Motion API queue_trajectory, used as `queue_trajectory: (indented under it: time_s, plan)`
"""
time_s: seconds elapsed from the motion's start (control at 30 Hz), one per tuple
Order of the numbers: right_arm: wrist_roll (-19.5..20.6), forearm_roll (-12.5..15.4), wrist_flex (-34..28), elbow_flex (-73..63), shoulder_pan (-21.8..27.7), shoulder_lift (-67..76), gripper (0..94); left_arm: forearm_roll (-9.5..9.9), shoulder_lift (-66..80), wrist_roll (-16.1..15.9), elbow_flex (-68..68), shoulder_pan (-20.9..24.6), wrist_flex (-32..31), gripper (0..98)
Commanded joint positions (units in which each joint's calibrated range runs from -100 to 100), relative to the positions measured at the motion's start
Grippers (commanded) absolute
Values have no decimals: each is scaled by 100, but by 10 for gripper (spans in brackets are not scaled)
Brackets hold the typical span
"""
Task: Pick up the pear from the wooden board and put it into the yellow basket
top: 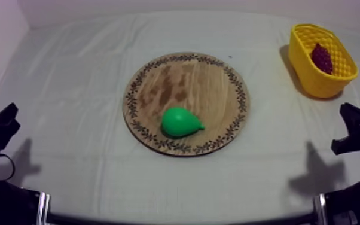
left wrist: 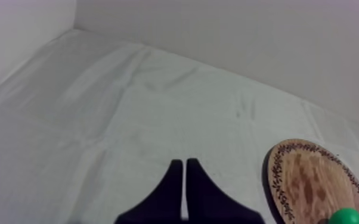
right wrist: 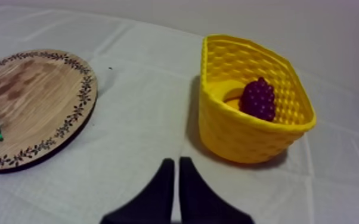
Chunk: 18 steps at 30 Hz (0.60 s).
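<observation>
the green pear [top: 181,122] is lying on its side on the round wooden board [top: 209,75], near its front edge, narrow end pointing toward the right arm's side. the yellow basket [top: 314,84] is standing well apart at the far right of the cloth [top: 69,90], with a bunch of grapes [top: 322,58] sitting inside it. both arms are resting low at their sides. the left gripper [left wrist: 185,164] is holding its fingers together as a narrow wedge on nothing, and the right gripper [right wrist: 175,162] is doing likewise, pointing between board and basket.

the main risk is coming from the pear's shape. smooth and tapering, it is likely to be slipping out or rolling across the board if the fingers are closing off-centre or over the thin end. the board may be sliding on the cloth under a push, though how firmly it is sitting is hard to judge from here. on release, the pear could be landing on the grapes and bouncing out, and a low approach could be tipping the basket.
</observation>
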<state>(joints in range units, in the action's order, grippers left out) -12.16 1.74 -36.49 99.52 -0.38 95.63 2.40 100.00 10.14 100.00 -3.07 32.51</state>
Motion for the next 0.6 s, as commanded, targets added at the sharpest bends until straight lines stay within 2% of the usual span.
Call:
queue_trajectory:
  time_s: [0.0,0.37,0.57]
  plan:
    - [12,0,-13,4,0,4,6,2,0,-1,0,-1,-1,1]
    - [-4,0,-13,4,0,4,6,2,0,-1,0,-1,-1,1]
    - [-351,0,-13,4,-13,4,6,2,0,-1,0,-1,-1,1]
